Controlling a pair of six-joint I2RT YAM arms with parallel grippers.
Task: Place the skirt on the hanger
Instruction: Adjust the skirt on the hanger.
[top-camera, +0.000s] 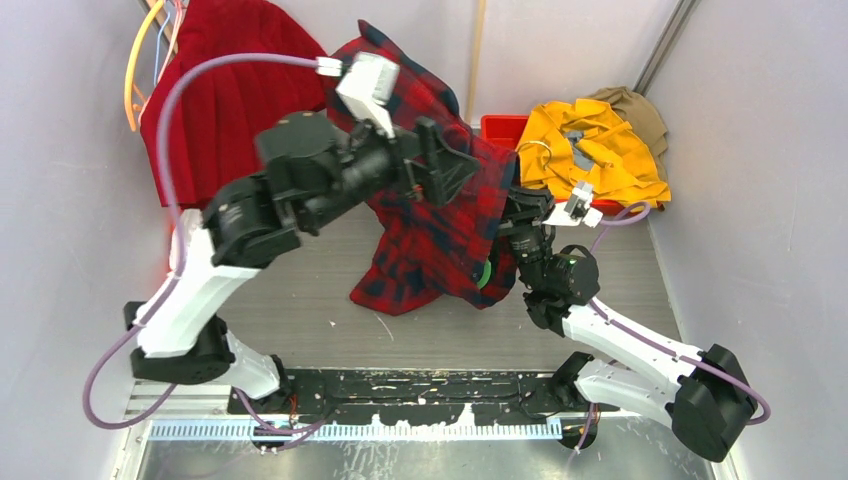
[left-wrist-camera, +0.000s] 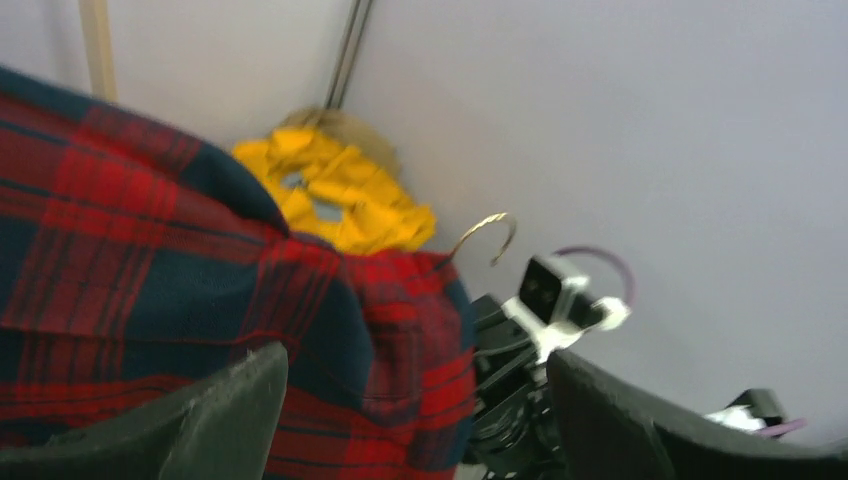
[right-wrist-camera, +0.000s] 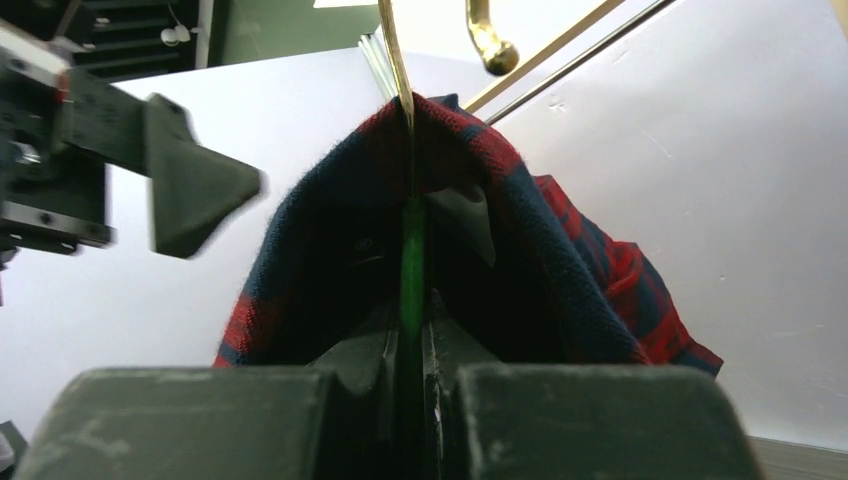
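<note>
- Green hanger (right-wrist-camera: 411, 262), draped w/ plaid shirt (top-camera: 430, 250), is sitting clamped in R gripper (right-wrist-camera: 410, 340).
- L gripper (top-camera: 446, 160) is gaping wide beside shirt.
- Red skirt (top-camera: 215, 100) is sitting back-left.

No text, label or number is readable.

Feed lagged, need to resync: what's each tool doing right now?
Left tool: open, holding nothing, beside the plaid shirt.
Right tool: closed on the green hanger inside the plaid shirt.
</note>
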